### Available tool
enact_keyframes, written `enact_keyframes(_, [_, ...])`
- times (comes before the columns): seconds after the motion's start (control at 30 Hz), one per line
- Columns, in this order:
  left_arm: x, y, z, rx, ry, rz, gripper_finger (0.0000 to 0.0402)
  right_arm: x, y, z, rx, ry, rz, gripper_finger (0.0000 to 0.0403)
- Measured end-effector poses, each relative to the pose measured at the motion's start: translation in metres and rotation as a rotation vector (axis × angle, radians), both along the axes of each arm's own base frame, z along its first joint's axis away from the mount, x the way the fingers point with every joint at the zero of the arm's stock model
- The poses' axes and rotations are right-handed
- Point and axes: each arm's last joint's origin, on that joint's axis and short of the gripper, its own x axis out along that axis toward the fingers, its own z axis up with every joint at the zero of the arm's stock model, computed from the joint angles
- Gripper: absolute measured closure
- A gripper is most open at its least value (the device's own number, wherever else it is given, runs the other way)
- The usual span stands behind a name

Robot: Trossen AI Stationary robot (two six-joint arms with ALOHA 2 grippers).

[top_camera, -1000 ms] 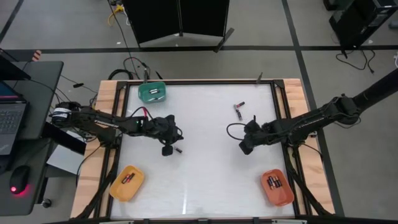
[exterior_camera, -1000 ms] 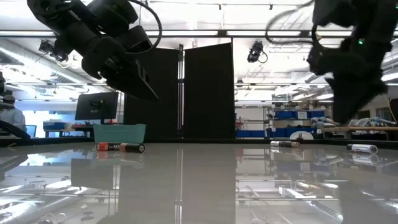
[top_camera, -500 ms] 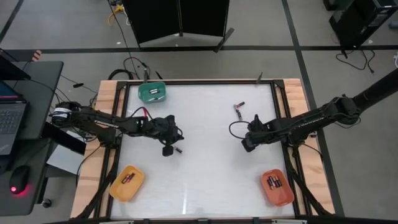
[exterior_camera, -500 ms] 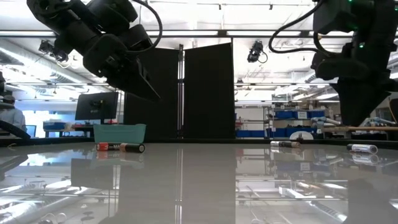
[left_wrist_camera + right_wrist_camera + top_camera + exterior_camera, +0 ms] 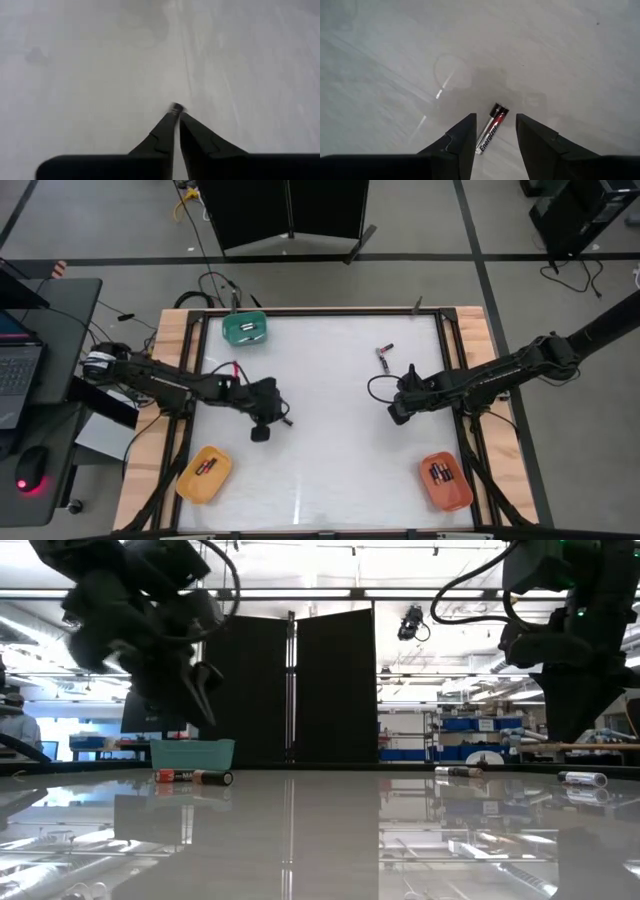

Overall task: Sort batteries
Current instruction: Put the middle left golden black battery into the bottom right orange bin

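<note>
One battery (image 5: 285, 421) lies on the white table just right of my left gripper (image 5: 261, 434). That gripper hangs above the table, slanting down, its fingers almost together with only a thin slit (image 5: 176, 114). A small dark battery end (image 5: 175, 106) shows just past the tips. My right gripper (image 5: 495, 117) stands open over a black-and-red battery (image 5: 490, 131), which lies flat on the table between the two fingers, apart from both. Two more batteries (image 5: 383, 353) lie near the far edge.
A green tray (image 5: 244, 329) stands at the far left. A yellow tray (image 5: 203, 473) at the near left and an orange tray (image 5: 445, 480) at the near right both hold batteries. Wooden rails (image 5: 170, 380) border the table's sides.
My left gripper has swung a little toward the table's near edge and tipped more steeply downward; the battery beside it has stayed put. My right wrist has turned slightly without leaving its place.
</note>
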Motion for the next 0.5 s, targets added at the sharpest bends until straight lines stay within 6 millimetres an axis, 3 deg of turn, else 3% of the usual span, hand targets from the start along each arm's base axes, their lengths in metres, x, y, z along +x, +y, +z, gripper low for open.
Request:
enact_keyframes(0.17, [-0.002,-0.016,0.0,0.08,-0.012,-0.08,0.0321,0.0,0.0,0.0,-0.001,0.0,0.005,0.0256])
enact_keyframes(0.3, [-0.001,-0.017,-0.002,0.116,-0.018,-0.075,0.0285,0.0,-0.001,0.0,-0.021,-0.002,0.018,0.0256])
enact_keyframes(0.5, [0.006,-0.018,-0.022,0.174,0.059,-0.112,0.0258,0.001,-0.002,0.0,-0.026,-0.005,0.026,0.0256])
